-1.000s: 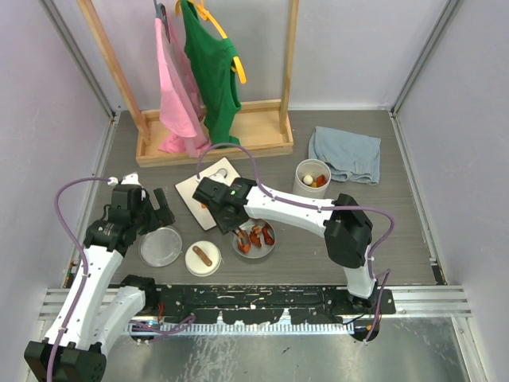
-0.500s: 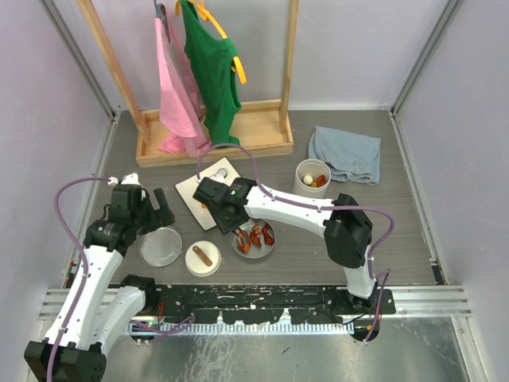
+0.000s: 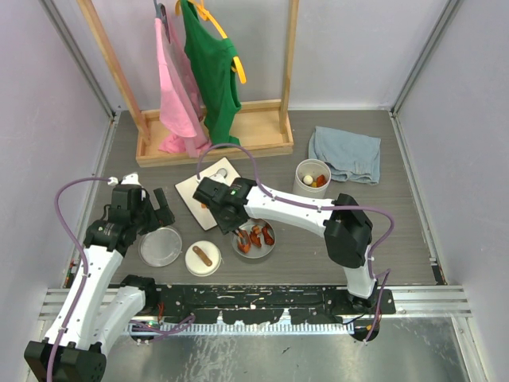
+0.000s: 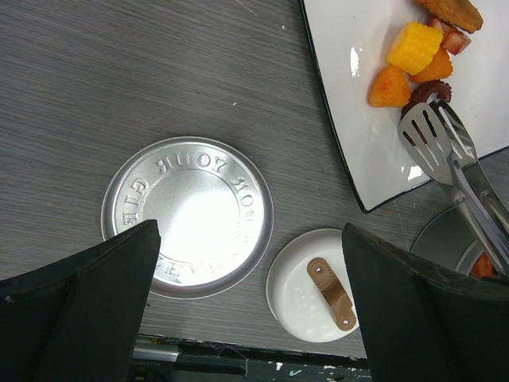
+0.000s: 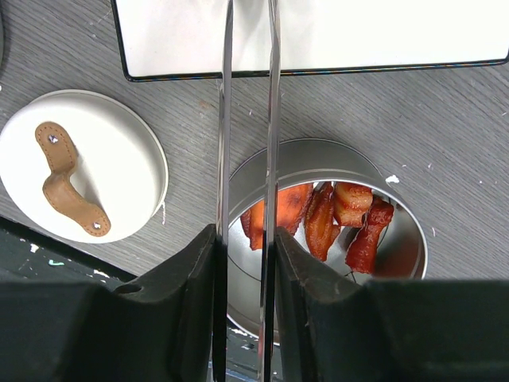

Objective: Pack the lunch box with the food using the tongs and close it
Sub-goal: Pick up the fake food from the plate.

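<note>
My right gripper [image 5: 245, 247] is shut on the tongs [image 5: 225, 119], whose two thin arms run up between its fingers toward the white plate [image 5: 318, 32]. Seen from the left wrist, the tongs' slotted tips [image 4: 436, 137] lie on the plate [image 4: 374, 151] just below a dark red piece [image 4: 430, 90], next to orange [image 4: 390, 86] and yellow food [image 4: 413, 46]. Under the right wrist sits the wide steel tin [image 5: 402, 231] holding red-orange pieces [image 5: 334, 211]. The flat steel lid [image 4: 188, 215] lies below my left gripper [image 4: 248, 239], which is open and empty. A tall white cup [image 3: 312, 177] holds food.
A white round lid with a brown strap handle [image 3: 203, 259] lies between the steel lid [image 3: 161, 246] and the tin [image 3: 254, 239]. A blue cloth [image 3: 344, 153] lies at the back right. A wooden rack [image 3: 215, 135] with hanging clothes stands at the back.
The right gripper with the tongs has shifted only very slightly near the plate's edge. The left arm has not moved.
</note>
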